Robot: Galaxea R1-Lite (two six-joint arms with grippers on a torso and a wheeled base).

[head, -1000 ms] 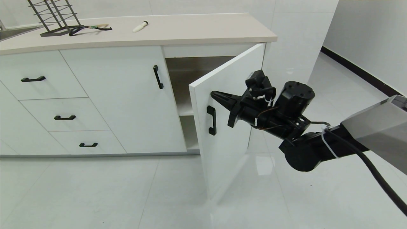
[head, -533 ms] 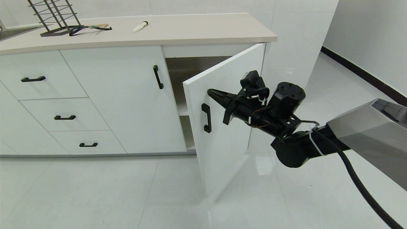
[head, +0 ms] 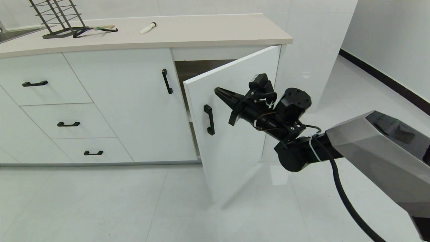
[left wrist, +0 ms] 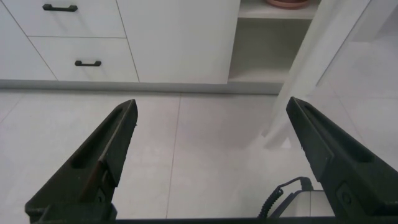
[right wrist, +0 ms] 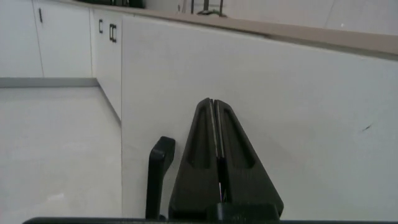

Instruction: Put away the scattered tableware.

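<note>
My right gripper (head: 218, 91) is shut, its closed tip against the outer face of the half-open white cabinet door (head: 235, 134), just beside the black door handle (head: 209, 120). The right wrist view has the shut gripper (right wrist: 214, 109) flat on the door (right wrist: 311, 112), next to the handle (right wrist: 158, 174). On the countertop (head: 201, 30) lie a white-handled utensil (head: 148, 28) and dark utensils (head: 95, 30). My left gripper (left wrist: 211, 107) hangs open over the floor. A reddish dish (left wrist: 287, 3) sits on the shelf inside the cabinet.
A black wire rack (head: 57, 16) stands at the back left of the counter beside a sink (head: 13, 33). Three drawers (head: 69, 124) and a closed door (head: 134, 101) fill the cabinet front on the left. White tiled floor (head: 100, 201) spreads in front.
The cabinet door has swung further toward closed, and my right gripper has moved left with it, staying against the door face.
</note>
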